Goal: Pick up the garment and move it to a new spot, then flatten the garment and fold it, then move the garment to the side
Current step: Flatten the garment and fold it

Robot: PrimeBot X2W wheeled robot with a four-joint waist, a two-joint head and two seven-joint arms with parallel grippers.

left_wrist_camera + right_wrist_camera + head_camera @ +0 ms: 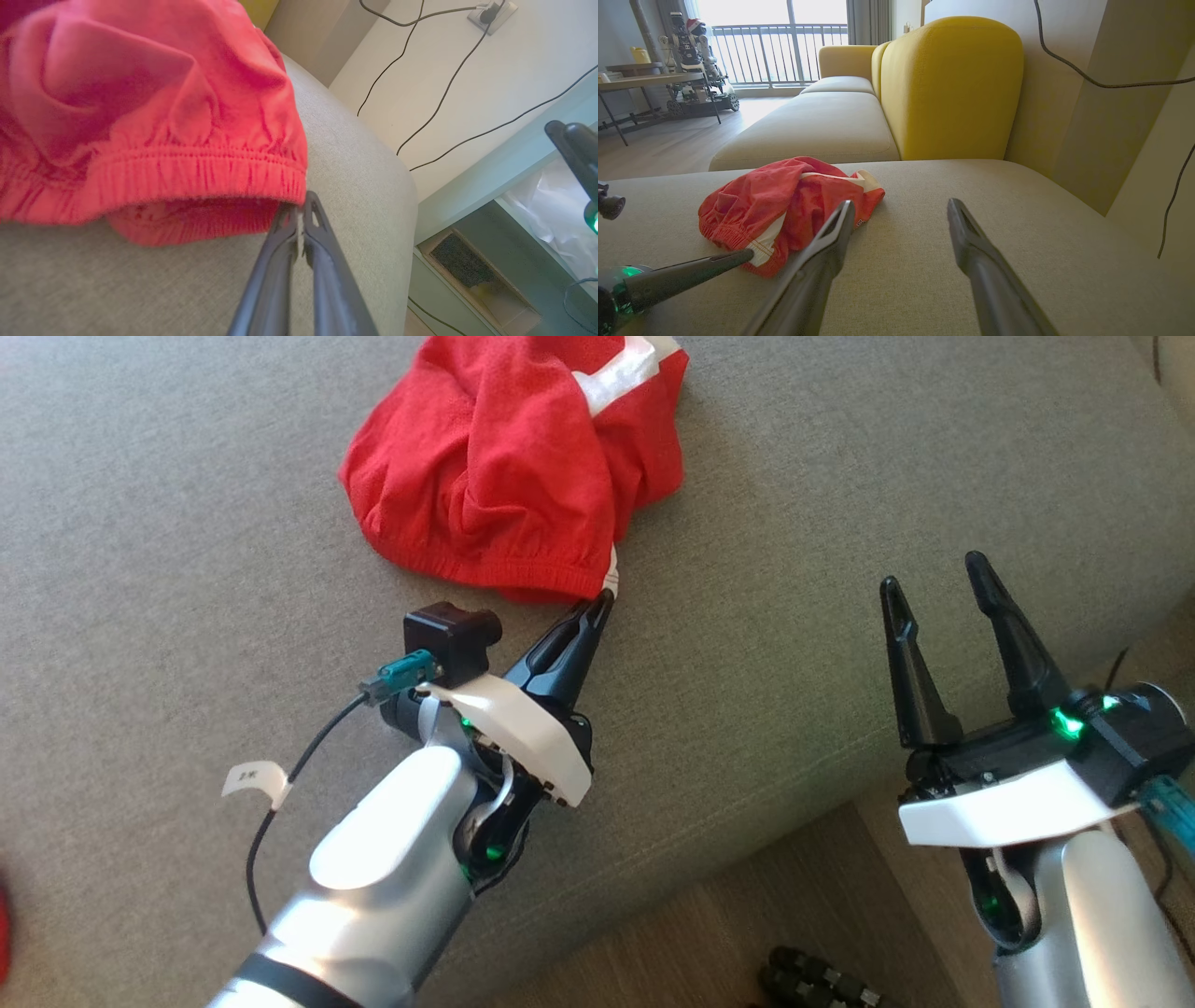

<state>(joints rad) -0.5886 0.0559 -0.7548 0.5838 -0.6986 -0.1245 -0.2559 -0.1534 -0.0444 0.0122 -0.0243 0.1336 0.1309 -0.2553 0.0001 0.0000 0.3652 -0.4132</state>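
The garment is a pair of red shorts with white side stripes, lying crumpled on the grey sofa cushion. My left gripper is at the garment's near right corner, its fingers pressed together on the end of the elastic waistband where the white stripe ends. The left wrist view shows the tips meeting right under the waistband's edge. My right gripper is open and holds nothing, off to the right near the cushion's edge. In the right wrist view it points past the garment.
The cushion's front edge runs diagonally, with the floor below it. A yellow backrest and another seat stand behind the cushion. Black cables hang on the wall at the right. A table stands far off.
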